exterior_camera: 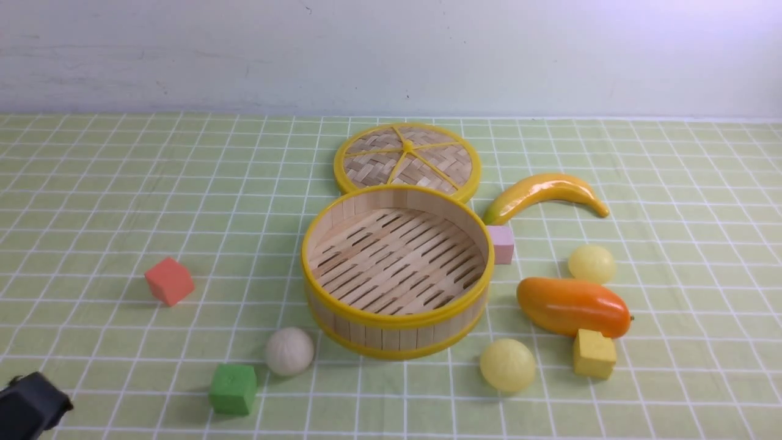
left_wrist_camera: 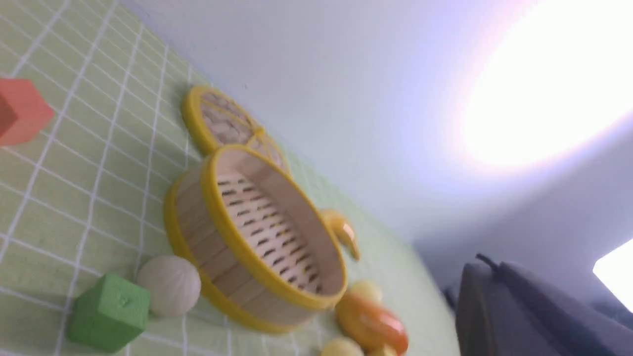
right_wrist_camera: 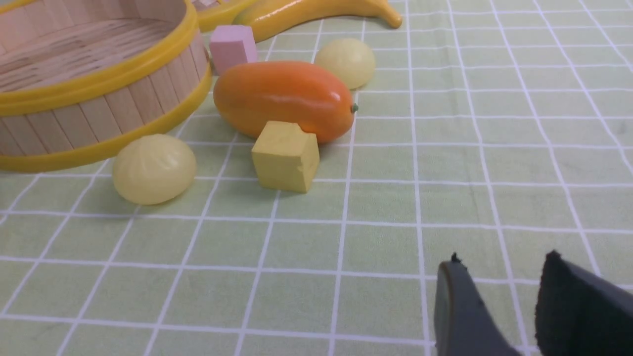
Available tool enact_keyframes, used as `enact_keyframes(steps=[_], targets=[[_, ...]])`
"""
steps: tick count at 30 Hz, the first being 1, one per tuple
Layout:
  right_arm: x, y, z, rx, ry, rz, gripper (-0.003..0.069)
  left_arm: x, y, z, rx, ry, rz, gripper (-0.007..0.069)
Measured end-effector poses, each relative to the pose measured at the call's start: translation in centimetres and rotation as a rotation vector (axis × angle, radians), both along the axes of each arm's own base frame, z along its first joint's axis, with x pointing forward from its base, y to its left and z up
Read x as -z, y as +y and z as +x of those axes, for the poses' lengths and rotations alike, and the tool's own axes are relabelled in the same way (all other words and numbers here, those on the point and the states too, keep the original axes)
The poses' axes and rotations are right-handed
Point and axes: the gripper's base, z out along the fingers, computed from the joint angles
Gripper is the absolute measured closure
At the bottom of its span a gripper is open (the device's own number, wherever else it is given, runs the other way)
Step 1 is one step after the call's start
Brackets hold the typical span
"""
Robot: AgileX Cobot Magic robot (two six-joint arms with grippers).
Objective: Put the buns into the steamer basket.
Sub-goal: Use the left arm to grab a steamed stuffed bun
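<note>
Closed and empty, left fingers [left_wrist_camera: 489,301] face the off-white bun [left_wrist_camera: 169,285] and green cube [left_wrist_camera: 110,313] beside the steamer basket [left_wrist_camera: 217,257]. Parted, empty right fingers [right_wrist_camera: 460,296] have bare counter [right_wrist_camera: 385,247] ahead; beyond, yellow buns [right_wrist_camera: 154,168] [right_wrist_camera: 345,62] flank mango [right_wrist_camera: 284,98] and yellow cube [right_wrist_camera: 286,156].

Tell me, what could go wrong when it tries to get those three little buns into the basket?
The white bun sits close between the green cube and the basket wall, so a grab there might shove either one. The farther yellow bun lies right behind the mango, which could get nudged and roll. The buns are round and look smooth, so an off-centre pinch might squirt one away, like the nearer yellow bun.
</note>
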Motion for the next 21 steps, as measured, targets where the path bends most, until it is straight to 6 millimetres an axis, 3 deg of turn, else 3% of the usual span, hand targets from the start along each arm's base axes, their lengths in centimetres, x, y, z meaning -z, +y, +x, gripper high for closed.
enact_keyframes(steps=[3, 6, 8, 13, 18, 21], targets=[[0.0, 0.0, 0.0, 0.0, 0.0, 0.0, 0.0419, -2.6, -1.2, 2.8, 0.157, 0.237, 0.245, 0.0638], [0.0, 0.0, 0.0, 0.0, 0.0, 0.0, 0.0419, -3.0, -1.5, 5.2, 0.238, 0.404, 0.378, 0.0638], [0.0, 0.0, 0.0, 0.0, 0.0, 0.0, 0.0419, -2.7, -1.4, 8.9, 0.296, 0.589, 0.507, 0.0638], [0.0, 0.0, 0.0, 0.0, 0.0, 0.0, 0.0419, -0.5, -2.4, 15.3, 0.386, 0.785, 0.574, 0.0638], [0.0, 0.0, 0.0, 0.0, 0.0, 0.0, 0.0419, 1.1, -7.0, 17.5, 0.559, 0.806, 0.737, 0.0638], [0.0, 0.0, 0.0, 0.0, 0.0, 0.0, 0.0419, 1.2, -8.7, 18.5, 0.575, 0.778, 0.812, 0.0638]])
